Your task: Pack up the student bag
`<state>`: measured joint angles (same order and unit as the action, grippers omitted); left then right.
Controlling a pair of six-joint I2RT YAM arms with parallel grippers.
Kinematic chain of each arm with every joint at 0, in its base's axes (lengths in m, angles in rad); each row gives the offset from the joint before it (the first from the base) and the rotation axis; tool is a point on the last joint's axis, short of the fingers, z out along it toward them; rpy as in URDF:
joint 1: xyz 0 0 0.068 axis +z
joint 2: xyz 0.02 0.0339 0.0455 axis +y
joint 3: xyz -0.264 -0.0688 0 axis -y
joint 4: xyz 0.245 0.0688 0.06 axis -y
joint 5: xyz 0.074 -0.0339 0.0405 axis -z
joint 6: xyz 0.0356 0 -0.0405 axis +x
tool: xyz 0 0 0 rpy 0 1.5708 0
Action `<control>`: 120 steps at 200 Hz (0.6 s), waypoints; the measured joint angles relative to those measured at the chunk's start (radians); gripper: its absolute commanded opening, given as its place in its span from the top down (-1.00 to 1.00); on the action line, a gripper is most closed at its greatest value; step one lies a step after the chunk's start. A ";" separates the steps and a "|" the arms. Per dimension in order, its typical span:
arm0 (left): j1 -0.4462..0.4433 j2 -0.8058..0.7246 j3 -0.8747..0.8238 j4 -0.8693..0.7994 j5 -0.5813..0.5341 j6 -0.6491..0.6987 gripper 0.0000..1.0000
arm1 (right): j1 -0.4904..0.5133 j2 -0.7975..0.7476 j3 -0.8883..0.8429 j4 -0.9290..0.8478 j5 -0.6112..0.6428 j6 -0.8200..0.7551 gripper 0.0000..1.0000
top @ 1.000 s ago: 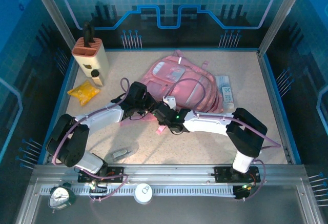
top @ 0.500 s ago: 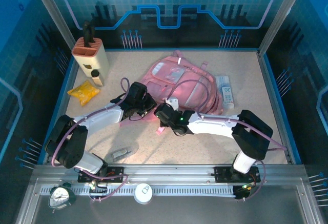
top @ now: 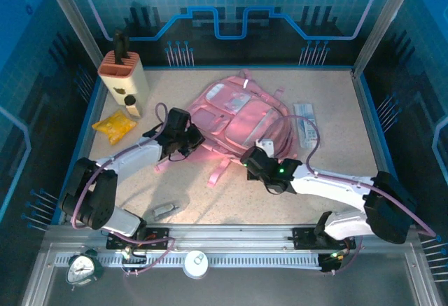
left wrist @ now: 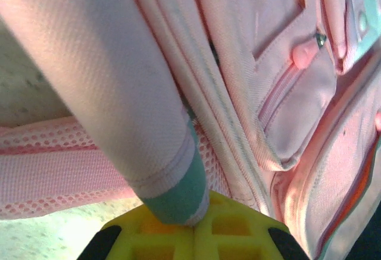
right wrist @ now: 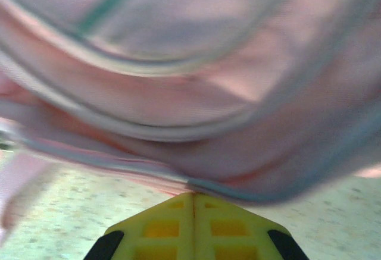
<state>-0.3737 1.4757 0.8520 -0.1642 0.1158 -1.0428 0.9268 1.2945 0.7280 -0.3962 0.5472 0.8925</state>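
Student bag [top: 238, 110]: top view, 1 pink backpack lying flat mid-table, nearer the far edge; 2 straps [top: 218, 171] trail toward the near edge.
Left gripper [top: 194, 138]: top view, at the bag's left side, touching it.
Right gripper [top: 255, 157]: top view, at the bag's near edge.
Table [top: 210, 201] extras: 1 beige holder [top: 126, 78] in the far left corner; 1 yellow packet [top: 114, 125] by the left edge; 1 pale flat pack [top: 306, 125] just right of the bag, print too small to read; 1 small grey item [top: 166, 210] by the near edge.
Front rail: 1 green alarm clock [top: 84, 268], 1 white round piece [top: 197, 262].
Left wrist: left gripper [left wrist: 195, 221] pressed together, pinching a teal-tipped pink strap end [left wrist: 175, 197]; bag pockets, 1 zip pull [left wrist: 305, 53] beyond. No readable writing.
Right wrist: blurred. Right gripper [right wrist: 193, 197] pressed together, tips against the bag's teal-piped edge [right wrist: 238, 194]; can't tell if fabric is caught.
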 measured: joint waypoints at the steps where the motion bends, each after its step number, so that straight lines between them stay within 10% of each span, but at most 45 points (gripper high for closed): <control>1: 0.002 0.000 0.000 0.000 0.001 0.001 1.00 | -0.002 -0.002 -0.002 -0.001 0.000 -0.001 1.00; 33: 0.030 0.000 0.000 -0.011 0.013 0.026 1.00 | -0.060 -0.033 -0.050 -0.003 -0.045 -0.065 1.00; 120: -0.071 -0.014 0.000 0.005 0.031 -0.032 1.00 | 0.119 0.183 0.225 -0.021 -0.111 -0.061 0.05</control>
<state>-0.4450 1.4612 0.8516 -0.1593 0.1463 -1.0752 1.0458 1.4773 0.9527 -0.4175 0.4358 0.8314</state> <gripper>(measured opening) 0.049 0.430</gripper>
